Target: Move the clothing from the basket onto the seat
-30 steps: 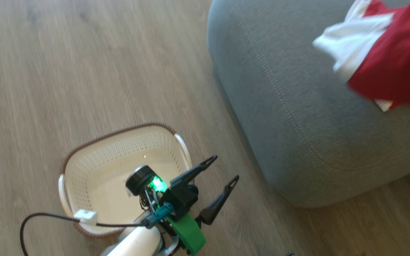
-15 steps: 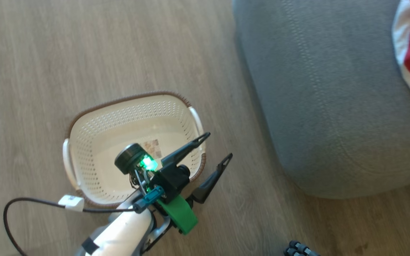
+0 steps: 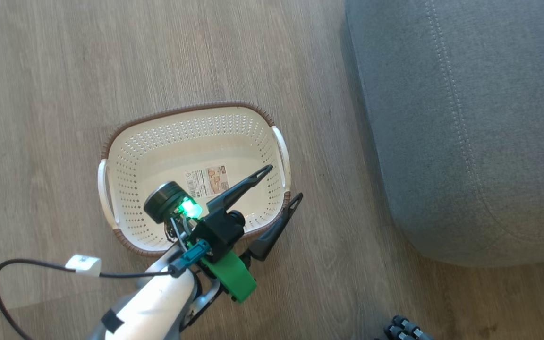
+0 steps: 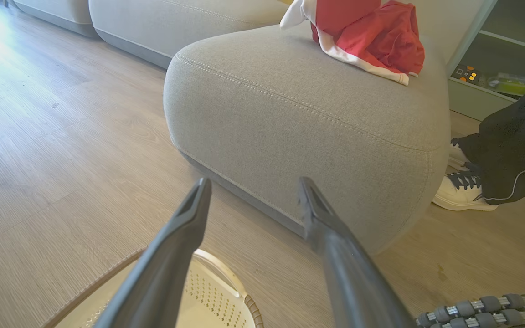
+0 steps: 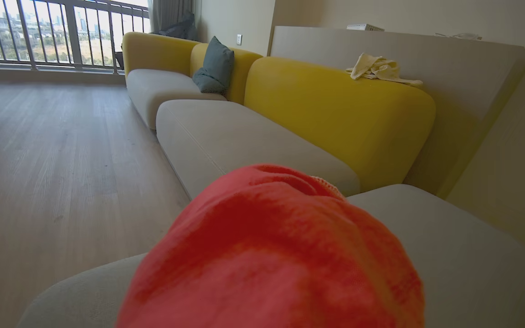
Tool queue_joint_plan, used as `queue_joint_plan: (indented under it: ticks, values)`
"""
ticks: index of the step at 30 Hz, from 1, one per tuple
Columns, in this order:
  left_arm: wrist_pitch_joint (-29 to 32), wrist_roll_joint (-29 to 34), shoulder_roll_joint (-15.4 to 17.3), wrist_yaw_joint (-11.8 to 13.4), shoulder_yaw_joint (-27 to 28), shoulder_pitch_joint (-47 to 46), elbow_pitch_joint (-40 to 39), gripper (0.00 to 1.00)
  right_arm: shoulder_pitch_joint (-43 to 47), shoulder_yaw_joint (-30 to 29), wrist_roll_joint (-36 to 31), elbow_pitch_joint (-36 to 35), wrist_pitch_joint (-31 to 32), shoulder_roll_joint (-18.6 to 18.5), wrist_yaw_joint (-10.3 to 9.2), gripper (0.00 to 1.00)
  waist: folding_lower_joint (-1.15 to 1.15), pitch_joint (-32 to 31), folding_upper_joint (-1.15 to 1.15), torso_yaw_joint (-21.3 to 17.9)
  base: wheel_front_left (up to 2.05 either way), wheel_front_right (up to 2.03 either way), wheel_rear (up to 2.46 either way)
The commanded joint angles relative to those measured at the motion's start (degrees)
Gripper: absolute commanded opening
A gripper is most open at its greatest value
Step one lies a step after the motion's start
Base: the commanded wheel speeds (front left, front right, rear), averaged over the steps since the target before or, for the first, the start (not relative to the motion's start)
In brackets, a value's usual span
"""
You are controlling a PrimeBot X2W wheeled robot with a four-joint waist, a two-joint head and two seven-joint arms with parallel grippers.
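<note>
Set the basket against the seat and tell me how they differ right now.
Size: the basket is far smaller than the seat. Make: the basket is cream perforated plastic with a brown rim; the seat is grey fabric with a stitched seam. Load: the basket holds nothing but a label on its bottom, while the seat carries the red and white clothing. Both stand on the wooden floor, apart from each other.

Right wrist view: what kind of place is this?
Probably a home living room: a long grey-and-yellow sofa, a wood floor, a railing outside the window, and red clothing up close.
</note>
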Motion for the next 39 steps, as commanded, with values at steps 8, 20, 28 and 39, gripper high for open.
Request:
queue_joint_plan:
  ticks: [8, 20, 28, 39]
  values:
    - [-0.3, 0.3, 1.3, -0.1, 3.1, -1.5, -2.1, 1.00, 0.3, -3.4, -5.5, 7.2, 1.3, -2.4, -0.01, 0.00, 0.00, 1.0, 0.00, -0.4, 0.00, 0.00, 0.00]
    - [-0.3, 0.6, 1.6, -0.1, 3.2, -1.6, -2.0, 1.00, 6.6, -10.3, -12.4, 11.2, 9.9, -3.9, -0.01, 0.00, 0.00, 1.5, 0.00, -1.7, 0.00, 0.00, 0.00]
    - [-0.3, 0.2, 1.8, -0.1, 3.6, -1.4, -1.9, 1.00, 8.0, -13.6, -14.5, 11.4, 10.5, -2.0, -0.01, 0.73, 0.00, 1.2, 0.00, -2.4, 0.00, 0.00, 0.00]
    - [-0.3, -0.2, -0.2, -0.1, 3.0, -0.1, -0.9, 1.00, 10.0, -15.3, -17.2, 11.6, 14.6, -1.6, -0.01, 1.00, 0.00, -3.6, 0.00, -2.6, 0.00, 0.00, 0.00]
